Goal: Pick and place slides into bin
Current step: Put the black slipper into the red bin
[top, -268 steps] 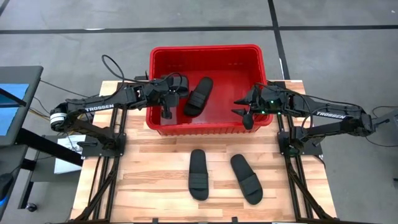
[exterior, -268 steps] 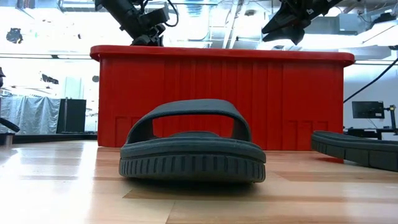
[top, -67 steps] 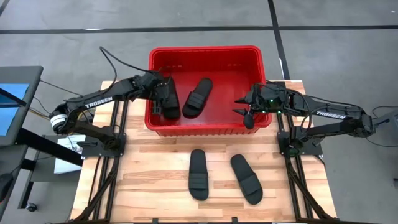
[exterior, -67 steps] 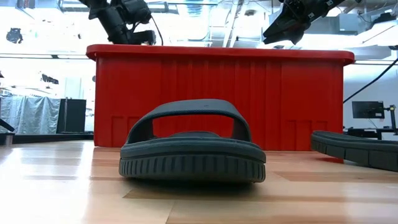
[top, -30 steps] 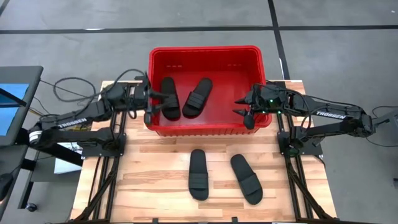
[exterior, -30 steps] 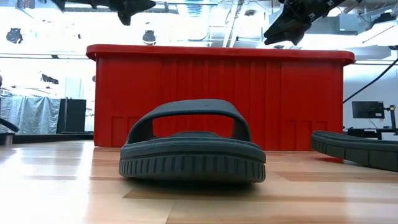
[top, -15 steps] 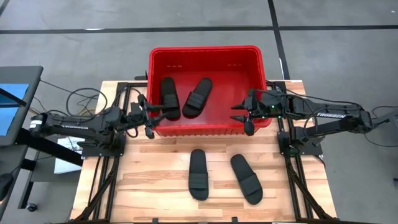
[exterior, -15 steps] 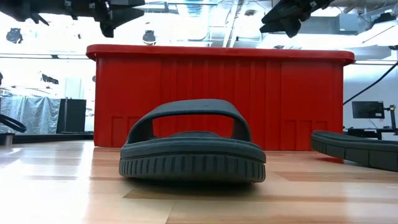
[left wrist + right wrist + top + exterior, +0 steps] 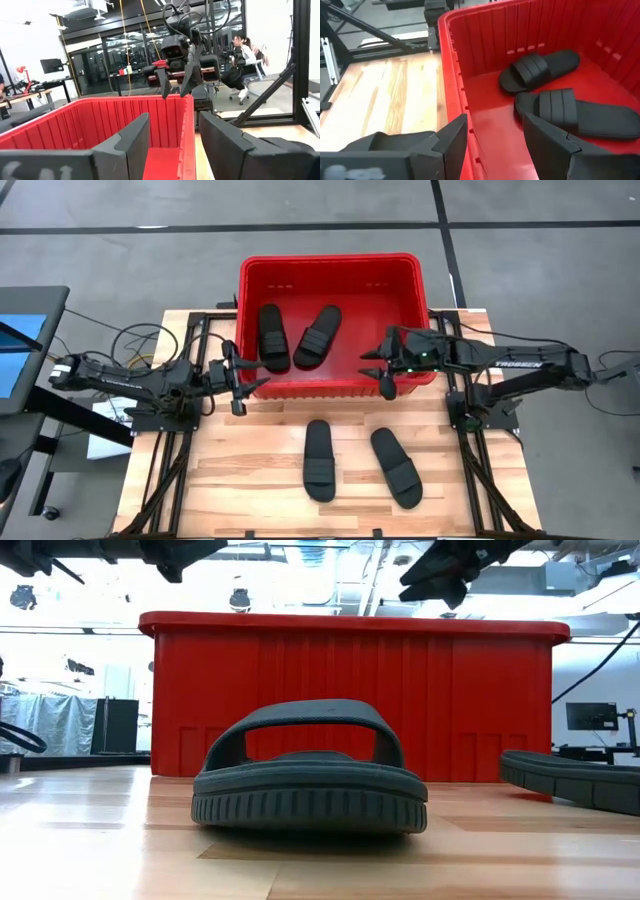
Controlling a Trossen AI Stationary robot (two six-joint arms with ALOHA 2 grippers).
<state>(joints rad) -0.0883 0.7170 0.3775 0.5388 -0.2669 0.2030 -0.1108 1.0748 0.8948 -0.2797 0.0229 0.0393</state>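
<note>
While the bin interior is hidden behind its near wall in the low view, it is fully exposed from above: four black slides are counted in total, two inside the red bin (image 9: pixel 330 272) and two on the wooden table (image 9: pixel 230 470).

Left slide in the bin (image 9: pixel 272 337): long axis runs near-far, slightly tilted, near the left wall. Right slide in the bin (image 9: pixel 318 336): long axis is angled, far end leaning right. The two are just beside each other, apart at the far ends. From the right wrist view both are seen strap-up on the bin floor (image 9: pixel 540 70) (image 9: pixel 580 114), with the ribbed straps resolved best there.

Left slide on the table (image 9: pixel 319 460): long axis near-far, near the table centre. Right slide on the table (image 9: pixel 396 467): angled, near end swung right. Both lie near of the bin, apart from each other. In the low view, one slide (image 9: pixel 310 772) is seen end-on, strap arched, sole flat on the wood; the edge of the other (image 9: pixel 570 780) is cut off at the right.

Left gripper (image 9: pixel 241 379): held above the table at the bin's near-left corner, fingers spread, nothing held. Right gripper (image 9: pixel 378 367): held over the bin's near-right corner, fingers part open, nothing held; the bin's side wall is seen between its fingers in its wrist view.

Only in the left wrist view is a seated person (image 9: pixel 240 55) in the room behind shown.
</note>
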